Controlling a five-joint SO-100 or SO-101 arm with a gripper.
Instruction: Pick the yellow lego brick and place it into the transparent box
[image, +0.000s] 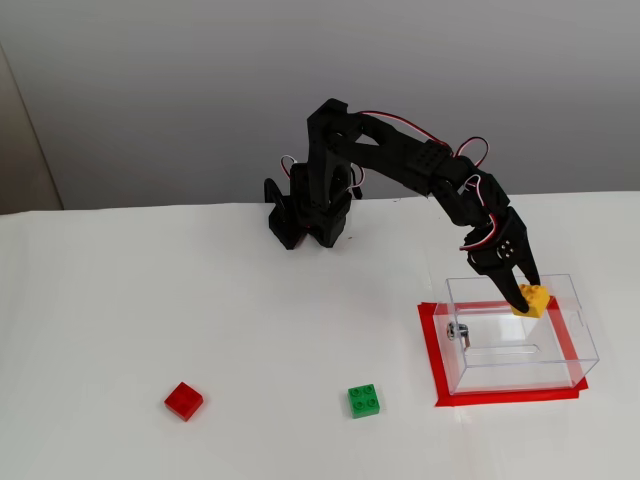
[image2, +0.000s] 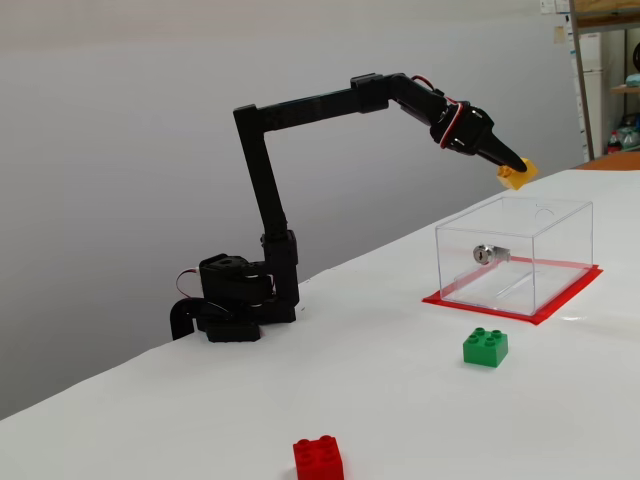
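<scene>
Gripper (image: 527, 295) clamped on the yellow lego brick (image: 530, 299), held in the air above the transparent box (image: 520, 350) — in a fixed view it hangs clear of the box top (image2: 515, 172), toward the far wall. Box sits on a red mat (image: 436, 360) near the table's right edge. Risk: a release this close to the far wall could clip the rim and drop the brick outside. No brand, label or writing readable.

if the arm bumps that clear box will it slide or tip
The clear box probably slides rather than tips: it looks wider than tall and sits flat on the red mat. It is likely light, with thin see-through walls and nothing visible inside but a small metal fitting.
</scene>
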